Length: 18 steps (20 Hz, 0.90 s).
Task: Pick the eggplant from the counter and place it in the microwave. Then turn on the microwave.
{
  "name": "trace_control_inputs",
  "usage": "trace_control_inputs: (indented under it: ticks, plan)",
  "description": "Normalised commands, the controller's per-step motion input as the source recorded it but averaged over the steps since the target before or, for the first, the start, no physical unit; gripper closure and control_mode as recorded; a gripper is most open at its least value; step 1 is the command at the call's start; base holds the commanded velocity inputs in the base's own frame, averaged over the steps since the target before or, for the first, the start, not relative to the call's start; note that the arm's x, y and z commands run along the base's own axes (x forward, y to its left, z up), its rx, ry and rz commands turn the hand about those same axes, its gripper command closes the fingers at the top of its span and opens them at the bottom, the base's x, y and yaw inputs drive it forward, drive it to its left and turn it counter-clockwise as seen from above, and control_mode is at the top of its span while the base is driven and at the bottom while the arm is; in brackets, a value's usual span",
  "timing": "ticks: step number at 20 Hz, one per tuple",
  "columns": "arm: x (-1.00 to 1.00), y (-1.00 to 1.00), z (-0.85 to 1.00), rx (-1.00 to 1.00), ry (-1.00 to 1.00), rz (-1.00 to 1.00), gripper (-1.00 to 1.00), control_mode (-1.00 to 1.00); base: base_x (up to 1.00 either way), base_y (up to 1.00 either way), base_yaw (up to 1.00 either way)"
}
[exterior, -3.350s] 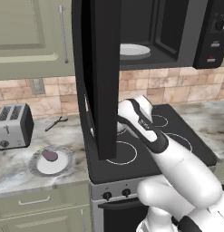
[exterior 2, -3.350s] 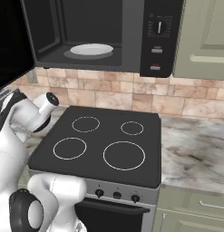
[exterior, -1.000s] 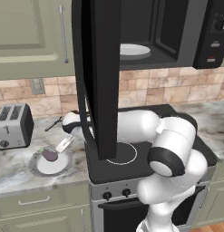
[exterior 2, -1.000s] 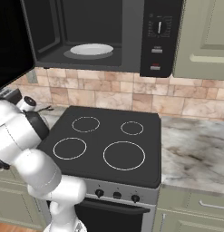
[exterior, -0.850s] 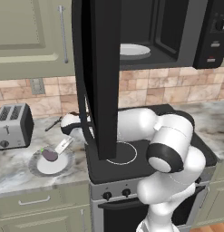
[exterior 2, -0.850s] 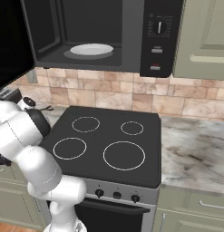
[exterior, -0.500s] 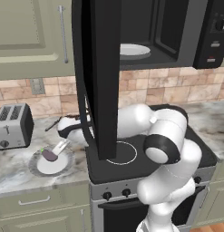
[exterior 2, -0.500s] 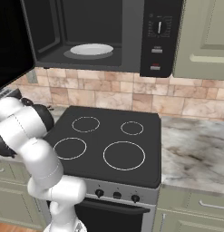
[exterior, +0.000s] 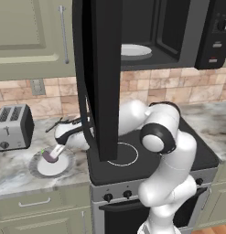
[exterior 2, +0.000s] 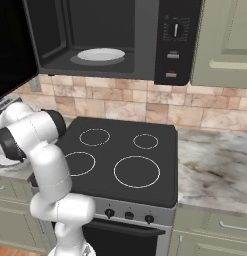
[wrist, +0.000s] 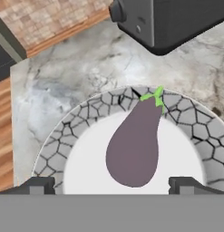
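Observation:
The eggplant (wrist: 133, 142), dark purple with a green stem tip, lies on a white plate with a grey cracked-pattern rim (wrist: 86, 118). That plate (exterior: 59, 168) rests on the marbled counter (exterior: 13, 171) left of the stove. My gripper (wrist: 112, 185) hangs open just above the eggplant (exterior: 49, 157), one dark fingertip (wrist: 38, 185) on each side of its round end, and touches nothing. In the left base view the gripper (exterior: 56, 151) reaches down to the plate. The microwave (exterior 2: 110, 45) stands open overhead, its door (exterior: 98, 77) swung out, with a white turntable (exterior 2: 101, 54) inside.
A silver toaster (exterior: 13, 127) stands on the counter just behind the plate. The black stovetop (exterior 2: 120, 155) lies to the right, under the microwave. The microwave's control panel (exterior 2: 175, 40) is at its right. The open door hangs over the stove's left edge, beside my arm.
My hand has moved left and down until it hangs just over the eggplant on the plate. The jaws stayed open. The eggplant and plate have not moved.

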Motion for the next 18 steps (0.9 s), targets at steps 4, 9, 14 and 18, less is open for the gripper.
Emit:
trace_control_inputs:
  ticks: [4,9,14,18]
  plan:
    - [0.15,0.18,-0.13,-0.03,-0.01,-0.03,-1.00,-1.00,0.00,0.00,0.00]
    - [0.20,0.20,-0.13,-0.04,0.00,-0.03,-1.00,-1.00,0.00,0.00,0.00]
    - [0.15,0.18,-0.17,-0.04,0.00,-0.03,-1.00,-1.00,0.00,0.00,0.00]
    - [0.14,0.18,-0.16,-0.04,0.00,-0.03,-1.00,-1.00,0.00,0.00,0.00]
